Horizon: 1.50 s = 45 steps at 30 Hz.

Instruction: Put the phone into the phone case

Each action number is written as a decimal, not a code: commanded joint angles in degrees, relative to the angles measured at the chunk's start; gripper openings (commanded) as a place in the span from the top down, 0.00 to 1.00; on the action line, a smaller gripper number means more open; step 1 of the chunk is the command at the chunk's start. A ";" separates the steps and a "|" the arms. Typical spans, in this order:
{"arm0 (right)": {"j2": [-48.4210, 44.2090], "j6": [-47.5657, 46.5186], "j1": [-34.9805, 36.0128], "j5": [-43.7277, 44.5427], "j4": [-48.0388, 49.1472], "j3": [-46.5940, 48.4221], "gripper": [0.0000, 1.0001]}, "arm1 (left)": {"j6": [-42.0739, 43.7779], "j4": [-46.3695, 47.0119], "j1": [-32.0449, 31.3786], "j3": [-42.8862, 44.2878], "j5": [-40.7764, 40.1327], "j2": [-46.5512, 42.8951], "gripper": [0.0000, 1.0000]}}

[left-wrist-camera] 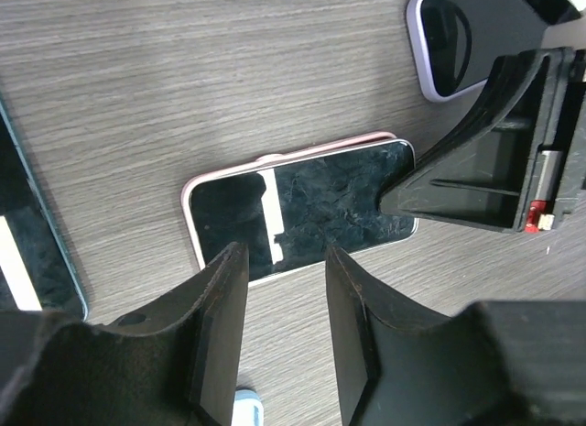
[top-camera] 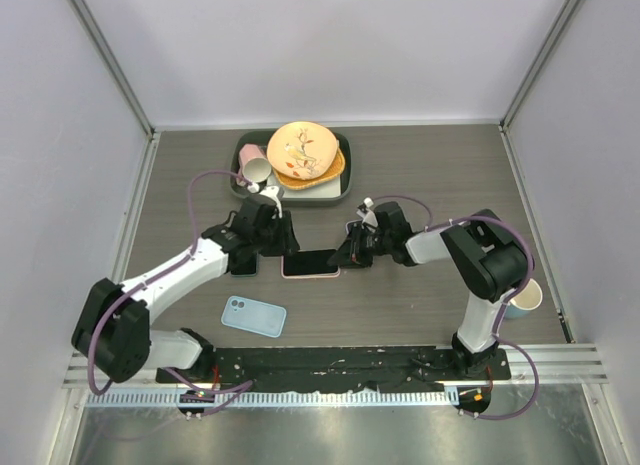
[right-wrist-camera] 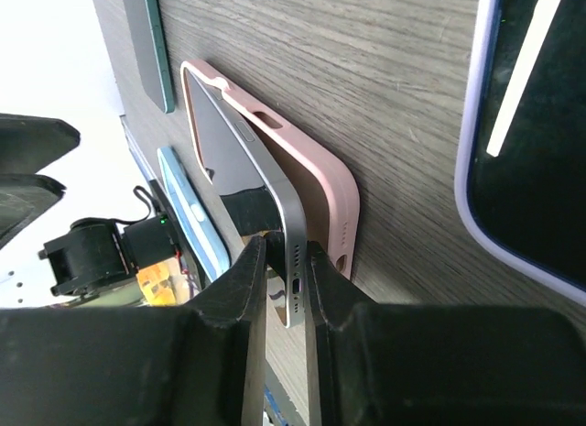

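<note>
Phone (top-camera: pixel 312 262) at table centre, screen up, long axis running left-right across the table (top-camera: pixel 420 175) in the top view. Port end toward the right arm, raised off the pink case (right-wrist-camera: pixel 316 165); far end down inside the case, so tilted, only partly seated. Case flat on the wood, same long axis as the phone, open side up.

Right gripper (right-wrist-camera: pixel 284 256) pinching the raised port end of the phone, fingers pressed against the screen and back faces. Left gripper (left-wrist-camera: pixel 279 298) spread, a clear gap between the fingers (left-wrist-camera: pixel 224 325), holding nothing, over the phone's long edge near the opposite end; contact with the phone not clear.

Dark green phone (top-camera: pixel 243 262) just beside the case on the left-arm side. Purple-cased phone (right-wrist-camera: pixel 531 142) lying flat just beyond the right gripper, dark screen up. Light blue phone or case (top-camera: pixel 253 317), back up with camera cutout showing, nearer the arm bases, apart from the rest.

Dark tray (top-camera: pixel 240 185) at the far edge: stack of plates in it, top plate (top-camera: pixel 303 150) yellow-orange with a floral print, plus a pink cup (top-camera: pixel 254 167) tipped on its side at the tray's left end. White cup (top-camera: pixel 524 297) upright by the right arm's elbow, contents not visible.
</note>
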 commanded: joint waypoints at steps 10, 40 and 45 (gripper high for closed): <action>2.55 -13.49 5.81 22.80 -27.21 4.53 0.89 | -1.11 1.37 -4.58 4.85 3.32 15.12 0.62; -5.35 -25.36 13.81 47.24 -52.89 20.35 0.68 | -2.34 -0.48 -4.58 2.48 0.77 22.77 0.66; -13.09 -24.39 13.72 45.76 -50.00 19.39 0.61 | -2.08 -0.92 -4.58 2.21 0.42 22.77 0.66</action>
